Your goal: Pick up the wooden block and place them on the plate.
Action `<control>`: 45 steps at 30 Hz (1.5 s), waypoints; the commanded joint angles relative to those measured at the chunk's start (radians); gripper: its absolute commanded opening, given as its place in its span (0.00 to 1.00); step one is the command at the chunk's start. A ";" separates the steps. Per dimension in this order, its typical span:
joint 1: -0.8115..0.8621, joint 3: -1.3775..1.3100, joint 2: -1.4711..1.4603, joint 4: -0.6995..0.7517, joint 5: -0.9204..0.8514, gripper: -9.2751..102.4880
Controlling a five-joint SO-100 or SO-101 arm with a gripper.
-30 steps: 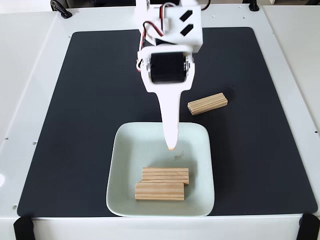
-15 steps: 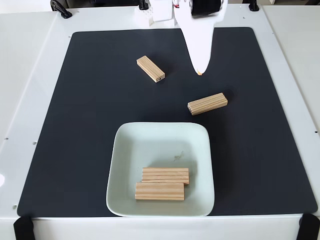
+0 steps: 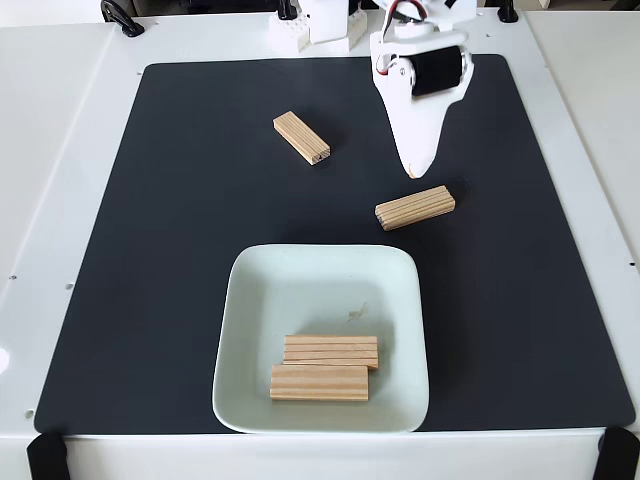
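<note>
The gripper (image 3: 414, 170) hangs over the black mat (image 3: 180, 250) in the fixed view, its white tip pointing down just above the nearest wooden block (image 3: 415, 207). From this angle the fingers read as one tapered shape, so I cannot tell whether they are parted or closed; nothing is in them.

That block lies on the mat, slightly tilted, just beyond the far right corner of the mint-green plate (image 3: 300, 290). The best approach, I'd say, is to part the fingers, turn the wrist so they straddle the block's narrow width, and drop squarely over its middle; an end grab could swing it.

Another block (image 3: 301, 137) lies well apart at upper left, angled. Two more blocks (image 3: 326, 366) lie side by side in the plate's near half, so the bare far half looks the safer drop spot.
</note>
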 commanded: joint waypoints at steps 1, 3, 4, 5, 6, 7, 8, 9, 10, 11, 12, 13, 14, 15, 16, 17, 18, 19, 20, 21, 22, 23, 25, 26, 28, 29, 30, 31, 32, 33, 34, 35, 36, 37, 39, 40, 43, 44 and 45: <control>-0.003 -0.138 -0.074 0.044 0.005 0.08; -0.003 -0.218 -0.123 0.123 0.003 0.08; -0.005 -0.253 -0.141 0.169 0.003 0.08; -0.005 -0.282 -0.156 0.210 -0.003 0.09; -0.006 -0.305 -0.170 0.249 -0.005 0.09; -0.006 -0.322 -0.178 0.279 -0.003 0.09; -0.006 -0.327 -0.178 0.304 -0.005 0.11; -0.005 -0.327 -0.178 0.321 -0.006 0.14; 0.000 -0.327 -0.176 0.333 -0.006 0.17; 0.003 -0.327 -0.176 0.342 -0.006 0.21; 0.008 -0.327 -0.176 0.345 -0.006 0.26; 0.009 -0.327 -0.176 0.345 -0.006 0.29; 0.009 -0.327 -0.176 0.350 -0.008 0.32; 0.009 -0.327 -0.176 0.350 -0.009 0.35; 0.009 -0.327 -0.176 0.350 -0.009 0.36; 0.009 -0.327 -0.176 0.350 -0.009 0.36; 0.008 -0.327 -0.178 0.350 -0.009 0.36; 0.003 -0.327 -0.183 0.350 -0.009 0.35; 0.000 -0.327 -0.189 0.350 -0.009 0.34; -0.003 -0.327 -0.192 0.350 -0.009 0.33; -0.005 -0.327 -0.195 0.350 -0.009 0.32; -0.006 -0.327 -0.196 0.350 -0.009 0.31; -0.008 -0.325 -0.210 0.350 -0.009 0.29; -0.011 -0.328 -0.224 0.348 -0.009 0.29; -0.012 -0.342 -0.253 0.350 -0.009 0.29; -0.012 -0.345 -0.264 0.342 -0.009 0.29; -0.012 -0.345 -0.273 0.337 -0.009 0.29; -0.012 -0.345 -0.281 0.337 -0.009 0.29; -0.012 -0.345 -0.285 0.337 -0.009 0.29; -0.012 -0.345 -0.291 0.337 -0.009 0.29; -0.014 -0.345 -0.296 0.337 -0.009 0.29; -0.015 -0.345 -0.298 0.337 -0.008 0.29; -0.015 -0.345 -0.299 0.337 -0.008 0.29; -0.015 -0.345 -0.301 0.337 -0.008 0.29; -0.015 -0.345 -0.301 0.336 -0.008 0.29; -0.015 -0.345 -0.301 0.336 -0.008 0.29; -0.015 -0.345 -0.302 0.336 -0.008 0.29; -0.015 -0.345 -0.302 0.336 -0.008 0.29; -0.015 -0.345 -0.302 0.336 -0.008 0.29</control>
